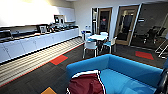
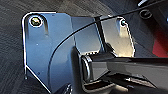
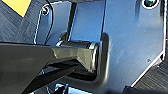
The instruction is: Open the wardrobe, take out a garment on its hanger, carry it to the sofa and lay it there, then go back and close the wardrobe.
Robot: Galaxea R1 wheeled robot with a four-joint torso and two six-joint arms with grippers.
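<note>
Maroon garment [image 1: 86,84] sits closest to the head camera, low centre, lying on the seat of the sofa [image 1: 130,72] with its white trim [image 1: 83,73] along the top edge. No hanger can be made out in the folds.

Pincer state: cannot tell for either arm. Both wrist views mostly show robot hardware, with no fingers readable, so I have no fixed pincer position to measure from. Best I can do is place things relative to the robot's own front.

Key relation, as a judgement: garment lies just ahead and below, roughly on the centreline. Its bulk lies on the inner side of the sofa arm, while the trimmed edge runs roughly side to side. Which arm is nearer: cannot say, neither arm clearly shows in the head view.

Floor cues: left wrist view shows dark carpet [image 2: 15,35] with a red patch [image 2: 160,47] at one edge; right wrist view shows a yellow-orange tile [image 3: 16,6] on carpet. An orange tile [image 1: 48,90] also sits beside the sofa in the head view.

Sofa seat beyond the garment looks free. Farther off: white chairs [image 1: 90,46], a small round table [image 1: 98,37], kitchen bench [image 1: 37,42] along the left wall, doors [image 1: 126,23] at the back. Wardrobe: can't spot it.
</note>
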